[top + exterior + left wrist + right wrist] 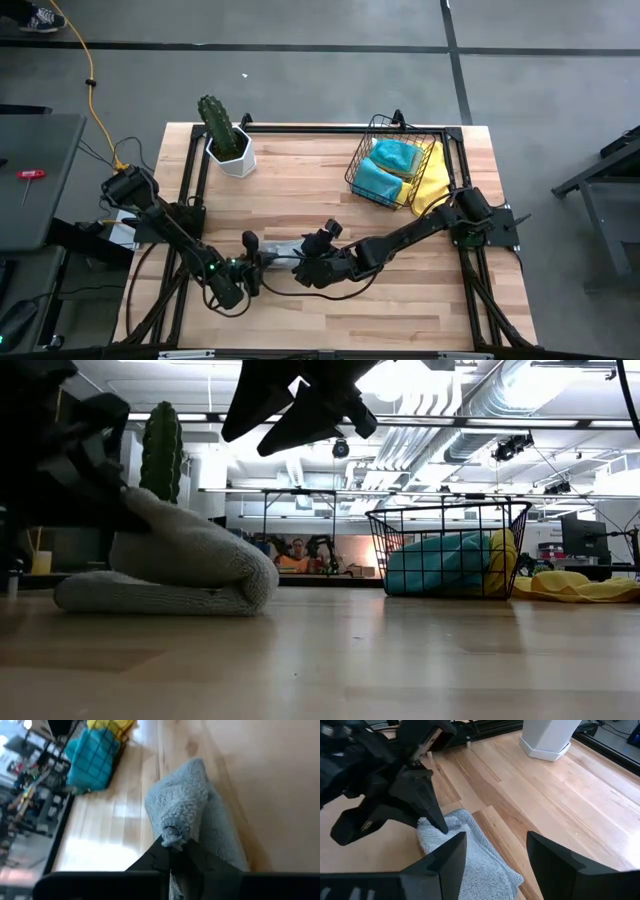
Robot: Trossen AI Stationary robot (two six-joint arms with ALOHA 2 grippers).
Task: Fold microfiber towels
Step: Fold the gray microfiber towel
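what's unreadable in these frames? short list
- Grey towel, high view: mostly covered by both arms; fold state unclear.
- Left hand, low view: a dark mass at the picture's edge; its grip on the towel shows only in the two wrist views.
- Right hand, low view: cut off by the top edge.
- Basket contents: teal and yellow cloths bunched up, count unclear.

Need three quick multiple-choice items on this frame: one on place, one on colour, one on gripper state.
1. Where is the wire basket?
A. far right of the table
B. near left corner
C. on the floor

2. What colour is the towel between the arms?
A. yellow
B. grey
C. teal

3. The left gripper is:
A. open above the table
B. shut on the grey towel
C. inside the basket

Answers: 1 A, high view shows it by the far right edge. 2 B, grey in both wrist views. 3 B, fingers pinch a towel corner.
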